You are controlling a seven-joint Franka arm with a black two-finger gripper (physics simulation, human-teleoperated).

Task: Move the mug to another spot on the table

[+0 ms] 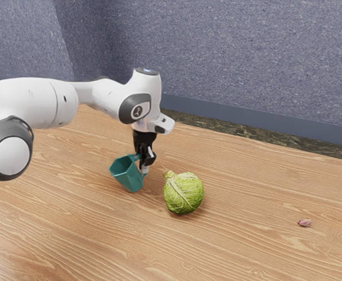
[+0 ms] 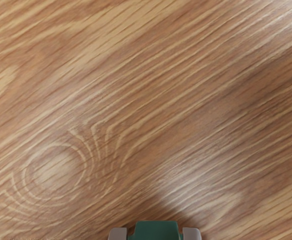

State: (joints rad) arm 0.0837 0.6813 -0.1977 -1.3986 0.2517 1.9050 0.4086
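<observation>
Wooden table point(image 1: 258, 181) bears cabbage point(image 1: 183, 192) just beside tilted mug point(image 1: 125, 173).

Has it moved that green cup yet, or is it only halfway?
Done: the tool is shut on the mug. In hand: the mug hangs tilted, seemingly just off the table, beside the cabbage. Left: setting it down on another spot and letting go.

The mug point(image 1: 127, 173) is teal. The cabbage point(image 1: 183, 192) is yellow-green with pale veins. The worktop point(image 1: 258, 240) is warm brown wood with wavy grain. The hand point(image 1: 142, 170) is black, and the arm point(image 1: 36, 105) is white with grey joints.
</observation>
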